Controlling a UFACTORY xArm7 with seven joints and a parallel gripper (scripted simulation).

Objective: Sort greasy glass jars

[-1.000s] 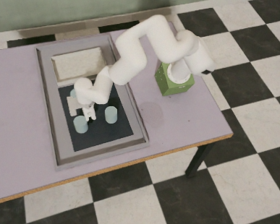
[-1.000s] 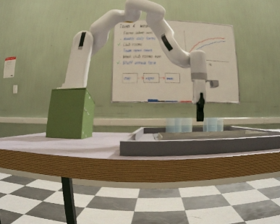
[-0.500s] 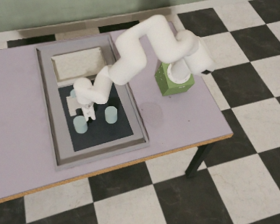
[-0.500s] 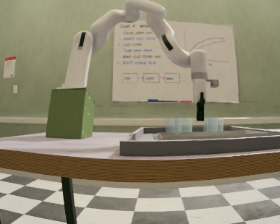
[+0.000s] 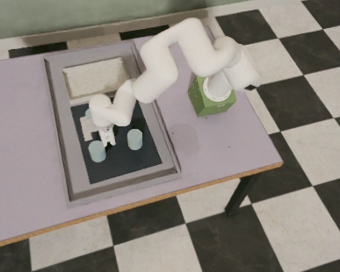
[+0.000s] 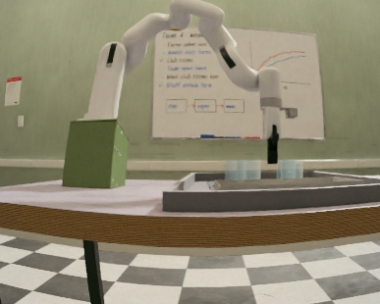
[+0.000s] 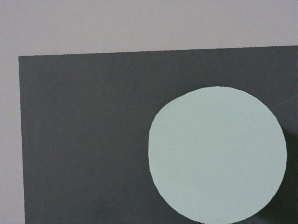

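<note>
My gripper [image 5: 109, 144] [image 6: 272, 162] is shut and empty, pointing down to just below the jars' tops. In the top view it shows between a pale blue-green jar [image 5: 97, 151] and a second jar [image 5: 134, 139], both on the dark drying mat [image 5: 120, 168] [image 7: 75, 140]. Part of another jar [image 5: 89, 114] shows beside the arm, which hides more of the mat. In the exterior view the jars overlap in two groups, left [image 6: 234, 170] and right [image 6: 290, 170]. The wrist view shows one round jar top [image 7: 217, 155]. The cream tray [image 5: 94, 80] holds nothing visible. No grease can be seen.
A low grey border [image 5: 61, 145] [image 6: 233, 201] surrounds the tray and mat. A pale flat piece of the arm shows over the mat's left side. The arm stands on a green base [image 5: 204, 105] [image 6: 90, 154]. A whiteboard [image 6: 184, 123] hangs behind.
</note>
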